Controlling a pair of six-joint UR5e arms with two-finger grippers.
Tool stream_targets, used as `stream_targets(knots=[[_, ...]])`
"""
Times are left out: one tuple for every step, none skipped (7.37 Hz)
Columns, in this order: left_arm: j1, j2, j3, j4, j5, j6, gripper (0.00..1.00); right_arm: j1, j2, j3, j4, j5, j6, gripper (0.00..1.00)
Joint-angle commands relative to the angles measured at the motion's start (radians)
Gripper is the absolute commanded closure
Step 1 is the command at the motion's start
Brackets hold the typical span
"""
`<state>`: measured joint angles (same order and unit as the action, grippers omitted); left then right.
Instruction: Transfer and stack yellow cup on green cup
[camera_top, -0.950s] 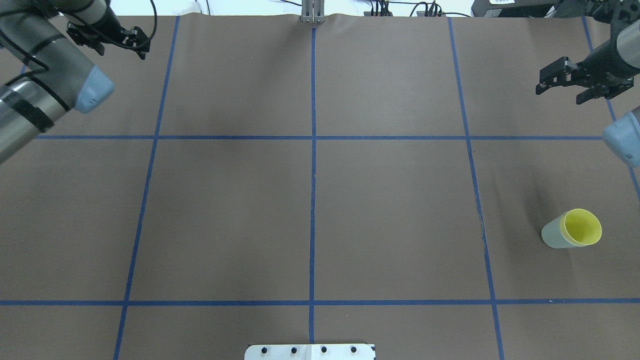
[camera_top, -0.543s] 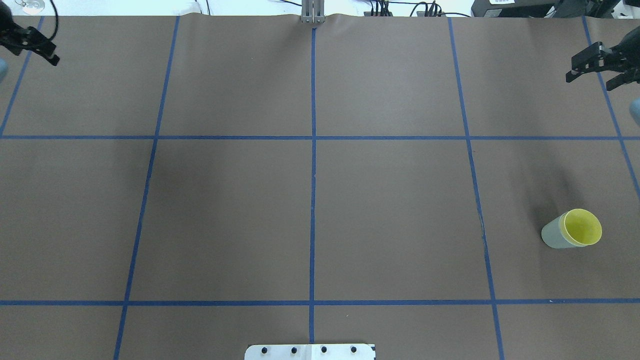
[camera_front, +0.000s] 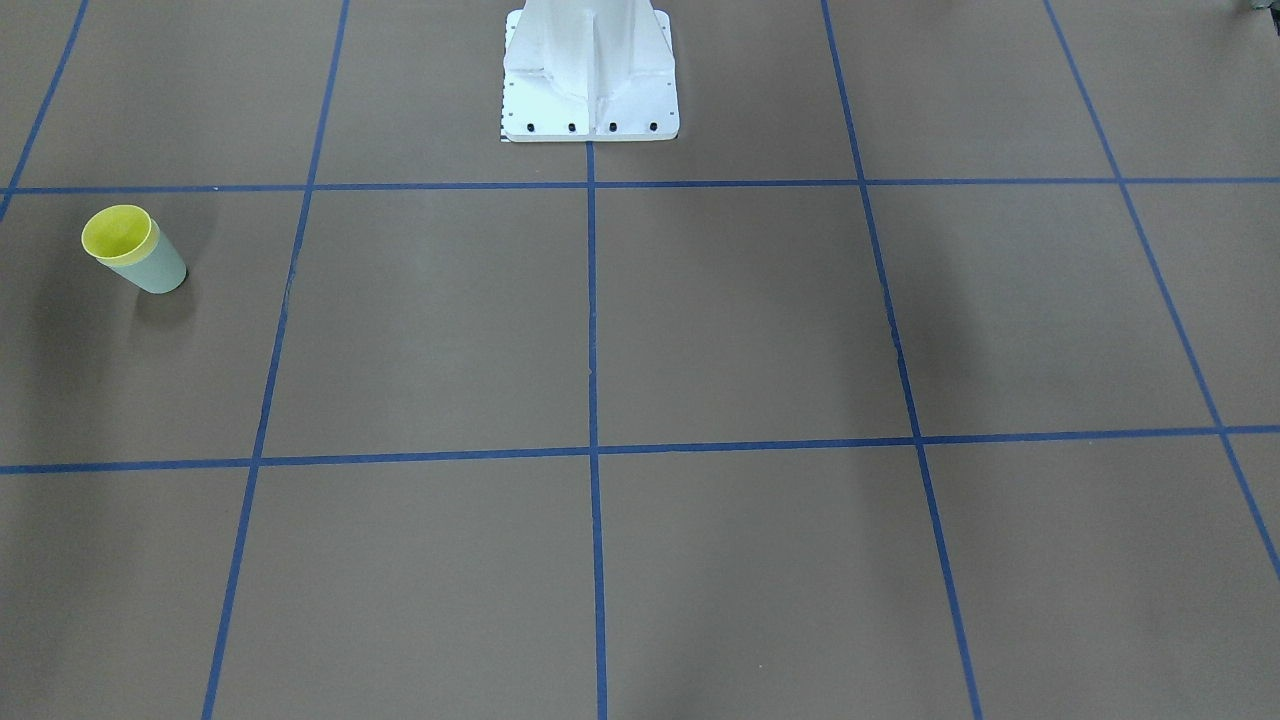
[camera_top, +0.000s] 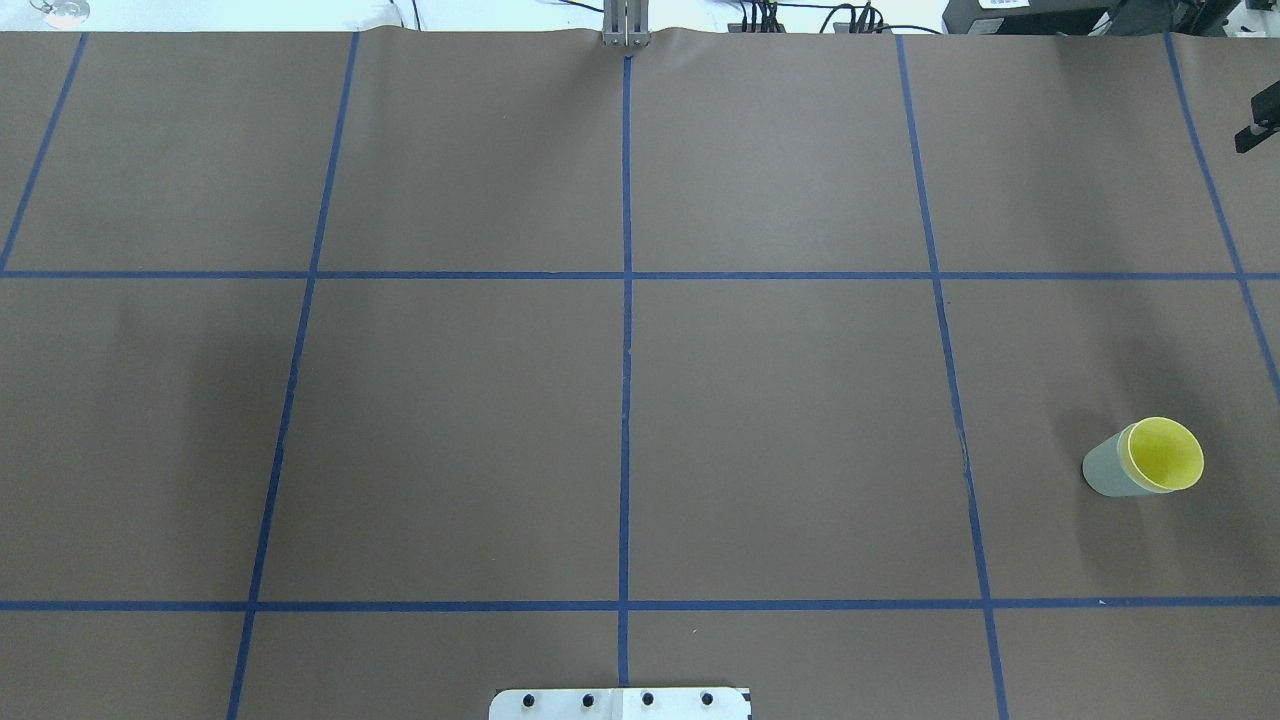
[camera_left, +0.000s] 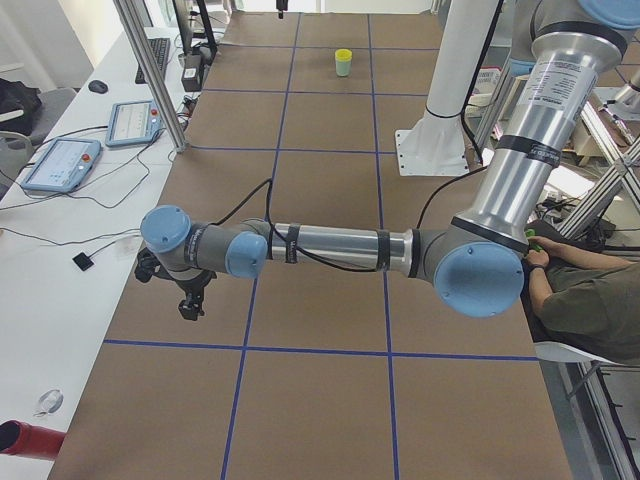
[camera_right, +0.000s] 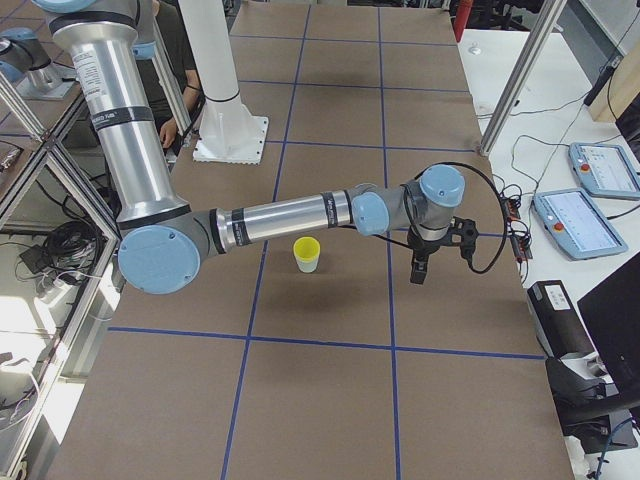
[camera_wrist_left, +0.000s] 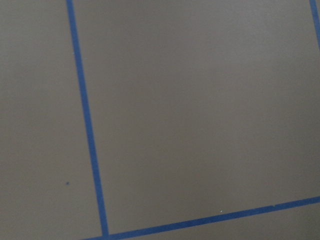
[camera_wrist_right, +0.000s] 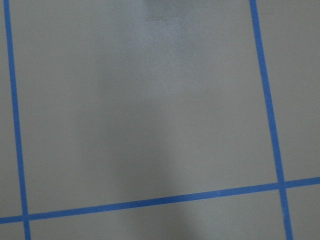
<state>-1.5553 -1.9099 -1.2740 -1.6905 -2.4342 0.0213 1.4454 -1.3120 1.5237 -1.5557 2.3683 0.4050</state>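
Yellow cup (camera_top: 1165, 455) is sitting nested in green cup (camera_top: 1103, 472) at four o'clock on the table (camera_top: 640, 400); I am judging stacking done. My left claw (camera_left: 189, 303) and right claw (camera_right: 420, 268) are hanging clear of the cups; both are spread wide open.

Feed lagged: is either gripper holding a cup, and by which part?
Nothing is held: the yellow cup sits in the green cup, apart from the left gripper and right gripper.
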Motion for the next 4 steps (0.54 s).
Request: stream_targets(knots=[[-0.019,0.028,-0.045,0.020,0.151,0.071,0.01,0.010,-0.021,0.000,-0.017,-0.006,-0.026,0.00],[-0.019,0.060,-0.060,0.031,0.150,0.071,0.01,0.010,-0.023,0.001,-0.017,-0.006,-0.026,0.00],[-0.017,0.055,-0.071,0.079,0.150,0.057,0.00,0.010,-0.024,-0.005,-0.017,-0.009,-0.028,0.00],[-0.015,0.054,-0.102,0.154,0.155,0.061,0.00,0.018,-0.029,-0.008,-0.017,-0.021,-0.063,0.00]])
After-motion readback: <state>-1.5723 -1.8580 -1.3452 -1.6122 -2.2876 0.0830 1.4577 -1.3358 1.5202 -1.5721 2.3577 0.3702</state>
